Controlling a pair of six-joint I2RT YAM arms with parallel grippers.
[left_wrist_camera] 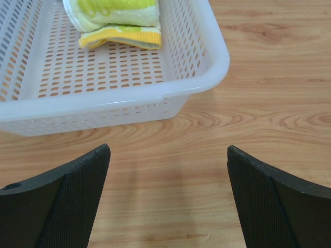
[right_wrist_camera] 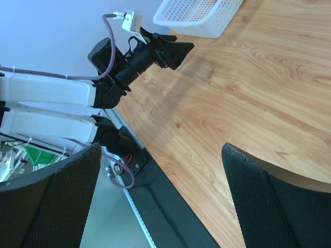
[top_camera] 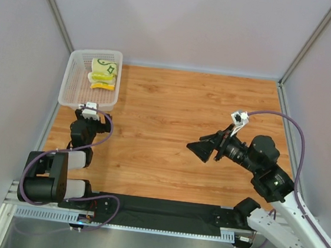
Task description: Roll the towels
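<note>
White perforated plastic basket (top_camera: 72,84) holds 2 folded soft towels (top_camera: 103,73); textured black left fingers (left_wrist_camera: 67,206) and right fingers (right_wrist_camera: 269,201) spread, empty.

basket (top_camera: 74,88) sits in far-left corner of table (top_camera: 172,113). towels (top_camera: 104,73) stacked in its far end, two I think. left gripper (left_wrist_camera: 168,155) just before the basket's near wall; right gripper (top_camera: 201,147) mid-right, well apart.
</note>
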